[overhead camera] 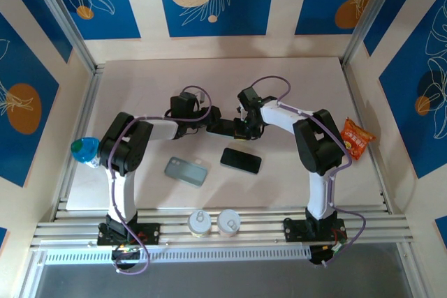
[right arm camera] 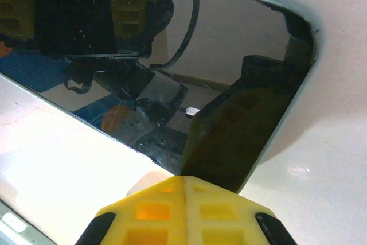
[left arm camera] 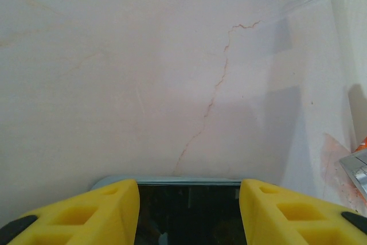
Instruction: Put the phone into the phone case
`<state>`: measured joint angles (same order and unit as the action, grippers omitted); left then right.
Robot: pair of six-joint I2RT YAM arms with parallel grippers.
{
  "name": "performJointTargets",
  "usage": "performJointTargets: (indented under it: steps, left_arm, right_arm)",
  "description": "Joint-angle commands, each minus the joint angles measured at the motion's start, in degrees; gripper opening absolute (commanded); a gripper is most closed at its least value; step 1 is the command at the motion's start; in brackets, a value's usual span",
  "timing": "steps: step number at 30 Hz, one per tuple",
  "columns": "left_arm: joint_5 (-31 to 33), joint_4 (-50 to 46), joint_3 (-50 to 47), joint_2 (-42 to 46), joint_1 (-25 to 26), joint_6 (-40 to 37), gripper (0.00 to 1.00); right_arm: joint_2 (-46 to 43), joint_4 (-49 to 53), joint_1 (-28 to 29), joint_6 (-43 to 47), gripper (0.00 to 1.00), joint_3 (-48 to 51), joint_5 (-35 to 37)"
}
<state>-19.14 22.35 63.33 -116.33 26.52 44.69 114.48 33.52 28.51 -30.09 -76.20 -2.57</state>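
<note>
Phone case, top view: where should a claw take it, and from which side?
Probably grip the phone case across its two long edges, near the middle, coming straight down. It lies flat on the table, so only its thin side walls offer purchase, and the short width suits the fingers better. The black phone lies apart on its right.

The phone (left arm camera: 189, 213) runs off the left wrist view's bottom edge, its far end visible between the jaws.

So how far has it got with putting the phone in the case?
Nothing looks done: the grey phone case lies on the table, a black phone beside it, apart. The left gripper is part open over a second dark-screened phone, right gripper at its edge. Fitting remains.
</note>
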Motion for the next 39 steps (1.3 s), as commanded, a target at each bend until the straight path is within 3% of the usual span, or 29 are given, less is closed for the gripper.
performJointTargets:
  steps: [1,13,28,39]
  left_arm:
    - [1.6,-5.4,-2.6,-1.2,0.9,0.9,0.51]
    - [2.1,-4.8,-3.5,-0.8,1.0,1.2,0.51]
    - [3.0,-5.9,-2.3,0.8,0.9,0.1,0.51]
    - [2.7,-6.9,-1.4,1.4,0.9,-0.3,0.51]
  right_arm:
    - [11.1,0.8,3.2,0.0,0.00,8.3,-3.5]
    - [10.0,-1.2,2.5,-0.6,0.00,10.9,-4.7]
    - [-7.3,8.7,-3.1,2.5,0.00,-5.1,-7.2]
    - [-5.1,8.1,-6.1,3.3,0.00,-5.3,-7.0]
